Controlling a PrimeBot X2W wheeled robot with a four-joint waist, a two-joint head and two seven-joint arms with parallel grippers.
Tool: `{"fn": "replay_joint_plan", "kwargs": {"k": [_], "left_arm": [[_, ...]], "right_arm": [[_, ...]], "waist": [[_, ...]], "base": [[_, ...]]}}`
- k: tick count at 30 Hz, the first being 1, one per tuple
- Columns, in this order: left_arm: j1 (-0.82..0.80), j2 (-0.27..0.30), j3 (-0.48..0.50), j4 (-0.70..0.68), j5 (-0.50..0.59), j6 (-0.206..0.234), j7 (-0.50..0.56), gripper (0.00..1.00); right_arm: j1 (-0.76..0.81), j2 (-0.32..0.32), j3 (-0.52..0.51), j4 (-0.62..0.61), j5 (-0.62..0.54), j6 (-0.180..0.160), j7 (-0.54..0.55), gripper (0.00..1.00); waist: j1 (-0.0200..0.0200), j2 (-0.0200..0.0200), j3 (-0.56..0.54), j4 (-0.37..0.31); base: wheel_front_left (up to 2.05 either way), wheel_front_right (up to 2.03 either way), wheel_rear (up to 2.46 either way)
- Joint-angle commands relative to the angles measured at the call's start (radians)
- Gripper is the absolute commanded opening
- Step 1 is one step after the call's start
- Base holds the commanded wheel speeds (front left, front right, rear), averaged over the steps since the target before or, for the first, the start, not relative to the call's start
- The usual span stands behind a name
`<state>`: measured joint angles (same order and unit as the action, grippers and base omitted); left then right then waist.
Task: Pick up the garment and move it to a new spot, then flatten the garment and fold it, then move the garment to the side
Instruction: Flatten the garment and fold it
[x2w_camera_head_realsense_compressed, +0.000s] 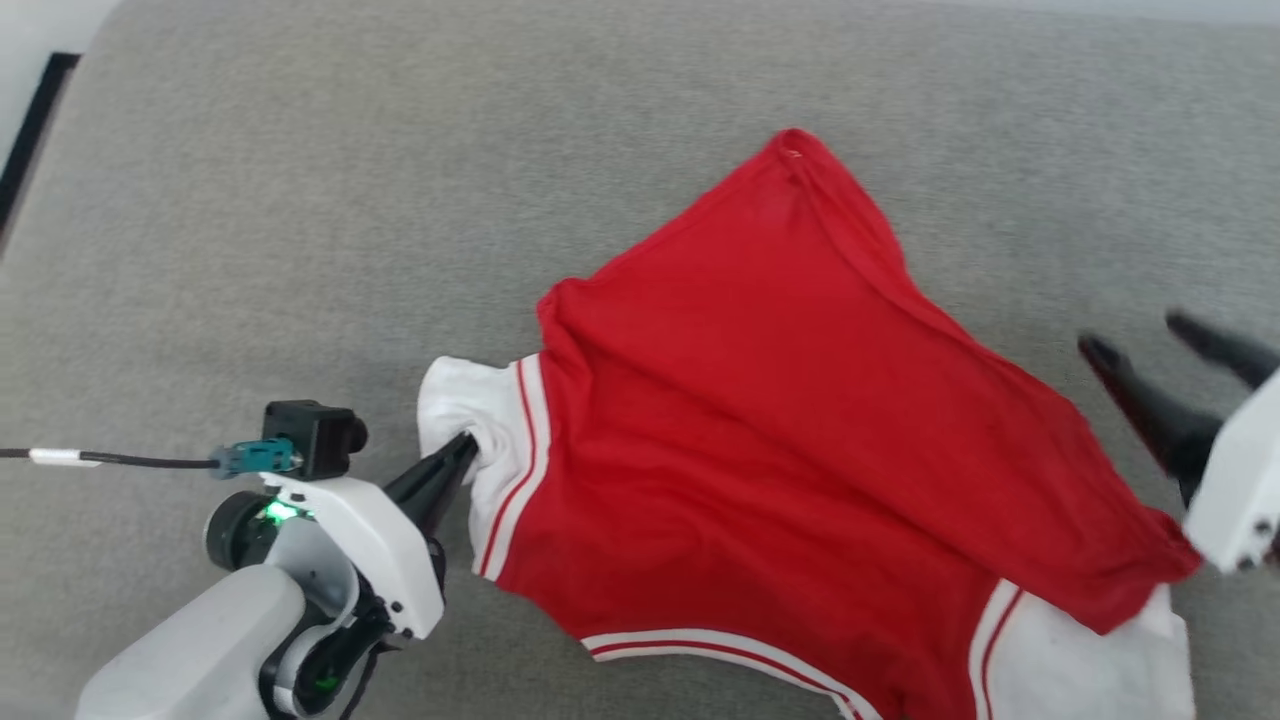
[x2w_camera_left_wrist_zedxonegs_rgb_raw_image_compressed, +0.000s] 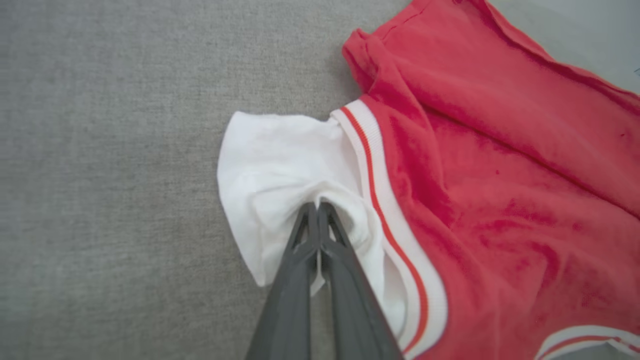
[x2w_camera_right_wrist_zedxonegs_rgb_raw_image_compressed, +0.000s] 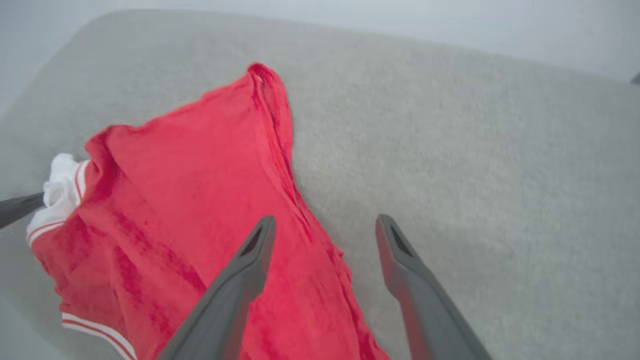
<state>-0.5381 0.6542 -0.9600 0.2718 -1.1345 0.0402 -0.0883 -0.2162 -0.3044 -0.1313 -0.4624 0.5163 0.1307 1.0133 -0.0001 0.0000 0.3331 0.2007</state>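
Garment lies spread across the grey table, plain red face up, its far corner drawn to a point. The head view gives me the whole layout. The left tool is at the shirt's left end, a second white sleeve lies at the near right, and the right tool sits by the right edge.

The left wrist view brings the close detail. The left tool's two dark fingers are clenched on a pinch of the left white sleeve, and the cloth puckers around their tips.

The right wrist view adds the table's rounded far edge and a pale backdrop beyond it. There the right tool stands released, jaws wide apart, gripping nothing. One finger is over the garment's red edge and the other over bare table; neither touches.

The shirt is thin, soft knit, creased along its right side, with ribbed white trim carrying a narrow red stripe at the sleeve seam. The table covering is a coarse, matte grey weave.
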Motion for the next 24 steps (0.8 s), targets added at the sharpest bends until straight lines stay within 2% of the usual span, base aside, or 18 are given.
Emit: {"fn": "replay_joint_plan", "kwargs": {"k": [1, 6, 12, 19, 24], "left_arm": [[-0.013, -0.009, -0.003, -0.001, 0.006, -0.005, 0.001, 0.00], [-0.044, -0.048, -0.019, 0.007, 0.021, -0.025, 0.006, 0.00], [-0.093, -0.110, -0.040, 0.039, 0.040, -0.061, 0.012, 0.00], [-0.138, -0.176, -0.053, 0.090, 0.050, -0.101, 0.001, 0.00], [-0.165, -0.223, -0.063, 0.136, 0.054, -0.126, -0.010, 0.00]], "right_arm": [[-0.040, -0.001, 0.013, 0.015, -0.004, 0.000, -0.025, 1.00], [-0.195, -0.038, 0.101, 0.142, -0.012, 0.000, -0.105, 1.00], [-0.372, -0.095, 0.217, 0.361, 0.007, 0.000, -0.175, 1.00], [-0.531, -0.151, 0.325, 0.592, 0.018, 0.000, -0.201, 1.00], [-0.629, -0.190, 0.423, 0.787, 0.009, 0.000, -0.172, 1.00]], "waist": [[0.0001, 0.0000, 0.009, 0.024], [0.0001, 0.0000, 0.027, 0.088], [0.0001, 0.0000, 0.059, 0.178], [0.0001, 0.0000, 0.103, 0.253], [0.0001, 0.0000, 0.134, 0.302]], "base": [[0.00, 0.00, 0.00], [0.00, 0.00, 0.00], [0.00, 0.00, 0.00], [0.00, 0.00, 0.00], [0.00, 0.00, 0.00]]}}
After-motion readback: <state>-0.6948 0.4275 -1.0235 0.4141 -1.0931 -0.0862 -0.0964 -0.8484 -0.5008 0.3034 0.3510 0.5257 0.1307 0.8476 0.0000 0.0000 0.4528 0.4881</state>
